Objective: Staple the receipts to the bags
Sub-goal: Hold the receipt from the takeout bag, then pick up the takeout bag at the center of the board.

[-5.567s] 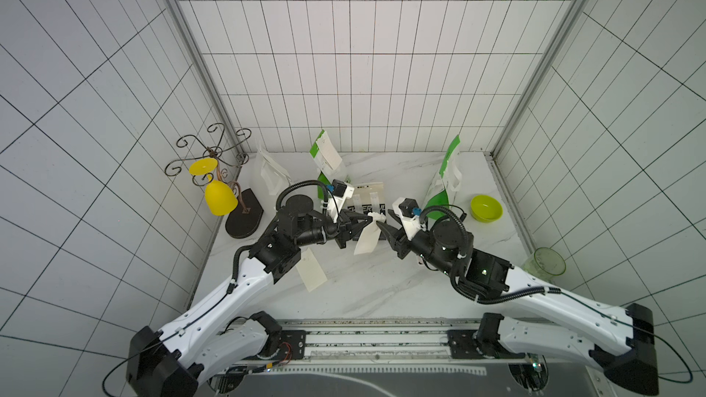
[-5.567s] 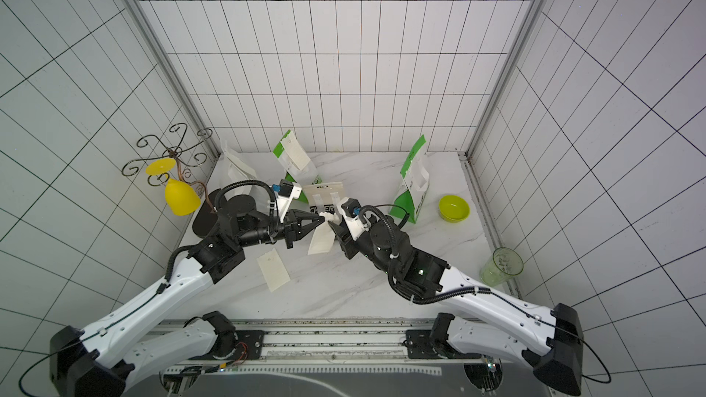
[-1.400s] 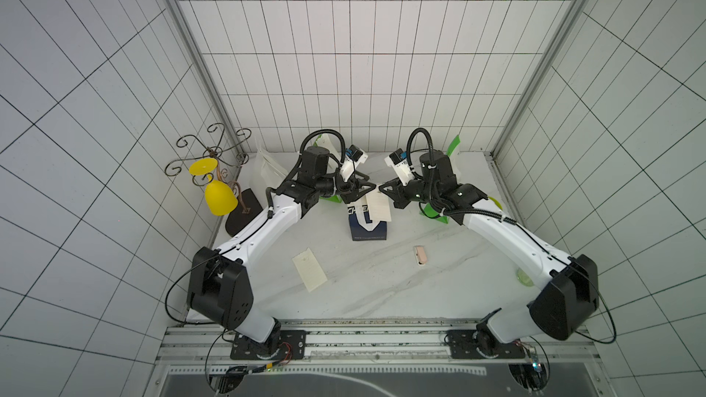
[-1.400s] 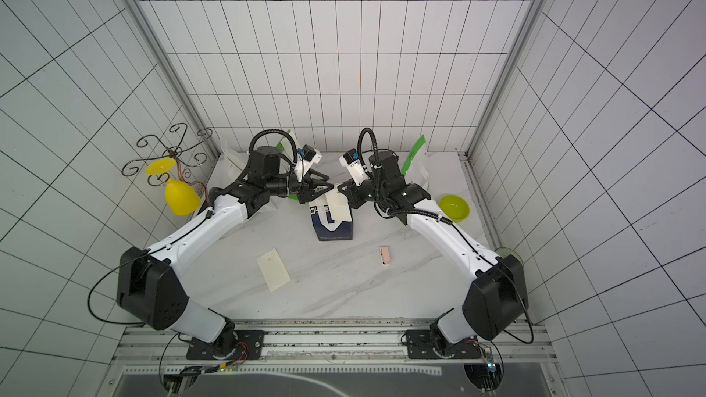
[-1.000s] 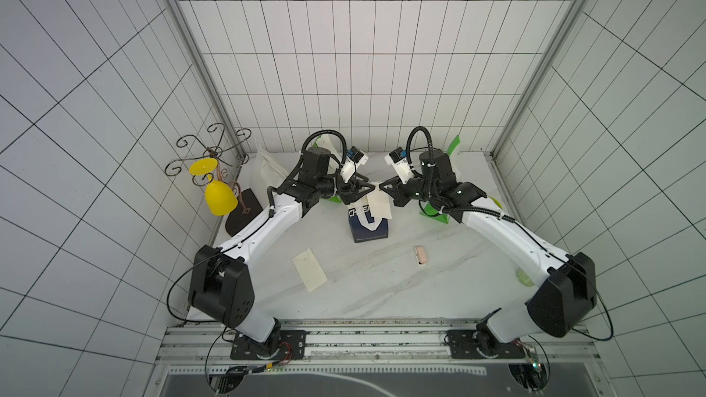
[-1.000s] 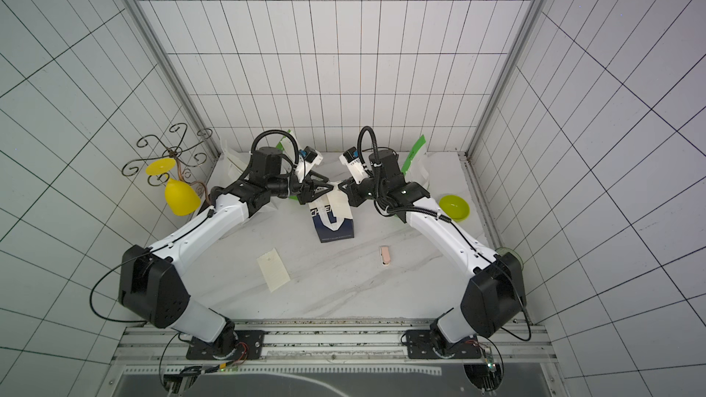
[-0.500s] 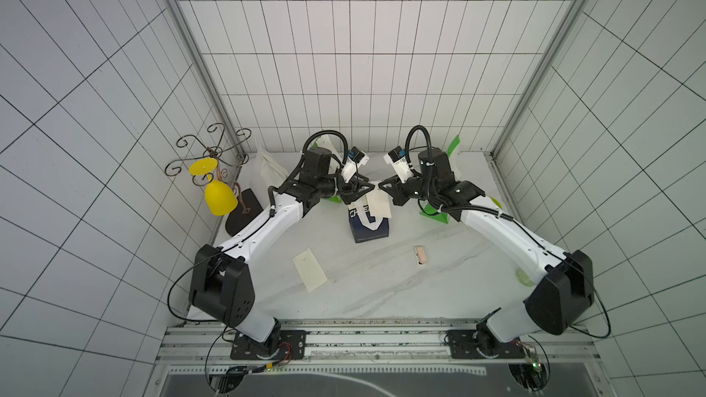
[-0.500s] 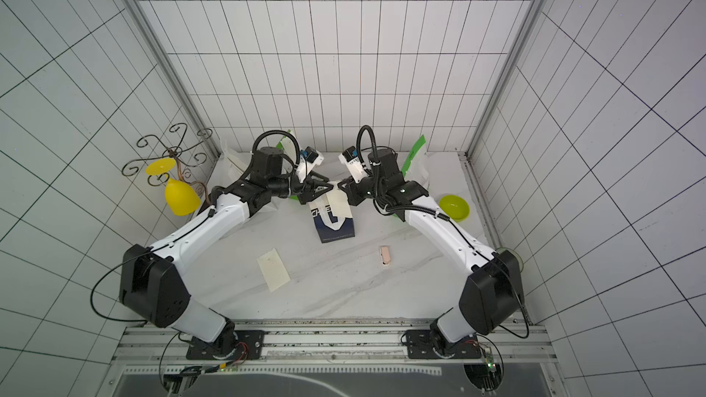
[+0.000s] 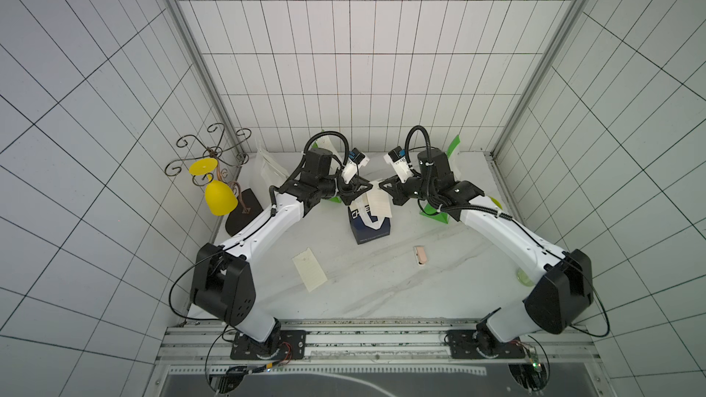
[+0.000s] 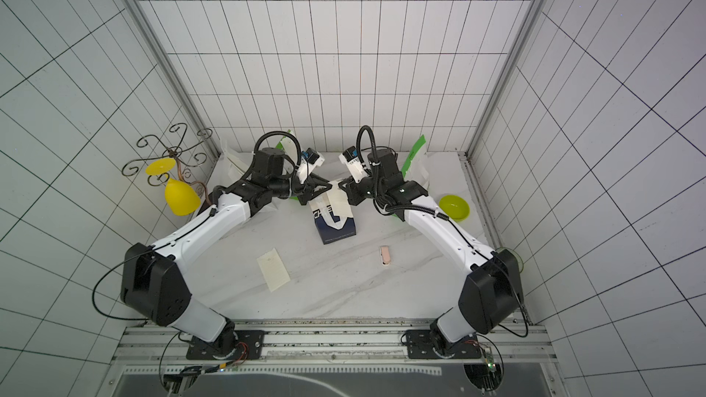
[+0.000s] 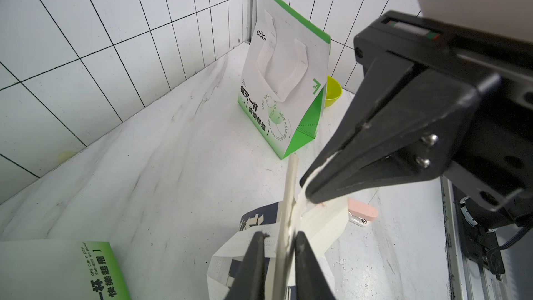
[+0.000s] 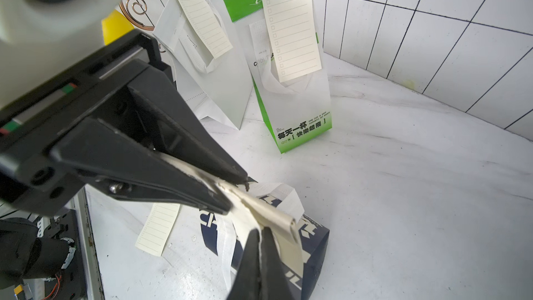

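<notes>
Marble tabletop (image 9: 382, 284) sat inside white-tiled walls (image 9: 344, 70); your R gripper (image 9: 384, 185) clamped the receipt (image 9: 378, 202) over navy bag (image 9: 372, 231), L gripper still partly open around it.

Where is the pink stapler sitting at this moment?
In both top views the pink stapler lies flat on the marble table, a little in front of the navy bag and to the robot's right of it.

From my feed the navy bag (image 9: 376, 234) looks matt paper, the tabletop (image 9: 382, 284) under it glossy marble-look, the pink stapler (image 9: 420, 256) near it smooth plastic.
</notes>
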`<control>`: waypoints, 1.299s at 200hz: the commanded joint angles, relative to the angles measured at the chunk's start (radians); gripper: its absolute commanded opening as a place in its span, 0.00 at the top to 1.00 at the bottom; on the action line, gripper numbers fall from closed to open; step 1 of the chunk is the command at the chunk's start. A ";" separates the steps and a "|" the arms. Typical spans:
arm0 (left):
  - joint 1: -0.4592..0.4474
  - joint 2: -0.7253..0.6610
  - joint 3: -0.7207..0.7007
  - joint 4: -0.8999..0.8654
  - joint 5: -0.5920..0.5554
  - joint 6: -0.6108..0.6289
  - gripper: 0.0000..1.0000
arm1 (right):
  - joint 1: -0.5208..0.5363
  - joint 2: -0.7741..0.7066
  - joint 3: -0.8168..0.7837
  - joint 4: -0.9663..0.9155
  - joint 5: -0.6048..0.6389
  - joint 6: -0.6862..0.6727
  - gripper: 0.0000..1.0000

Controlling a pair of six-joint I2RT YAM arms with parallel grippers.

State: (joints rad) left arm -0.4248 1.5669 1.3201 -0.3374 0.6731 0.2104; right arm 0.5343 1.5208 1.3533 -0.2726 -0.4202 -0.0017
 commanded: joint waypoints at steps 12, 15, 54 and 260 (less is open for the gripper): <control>-0.003 0.009 0.021 0.002 -0.006 0.028 0.95 | -0.010 0.012 0.106 0.010 0.023 -0.018 1.00; -0.004 0.009 0.021 0.004 -0.004 0.028 0.96 | -0.010 0.012 0.107 0.012 0.028 -0.017 1.00; -0.004 -0.015 0.001 0.011 0.019 0.048 1.00 | -0.011 -0.002 0.091 0.033 0.143 0.020 0.65; -0.079 -0.186 -0.040 -0.089 -0.368 -0.162 1.00 | -0.035 -0.252 -0.506 -0.071 0.395 0.377 0.42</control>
State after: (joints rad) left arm -0.4892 1.3952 1.2816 -0.3782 0.4229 0.0780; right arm 0.5037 1.2205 0.9398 -0.2325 -0.0696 0.3183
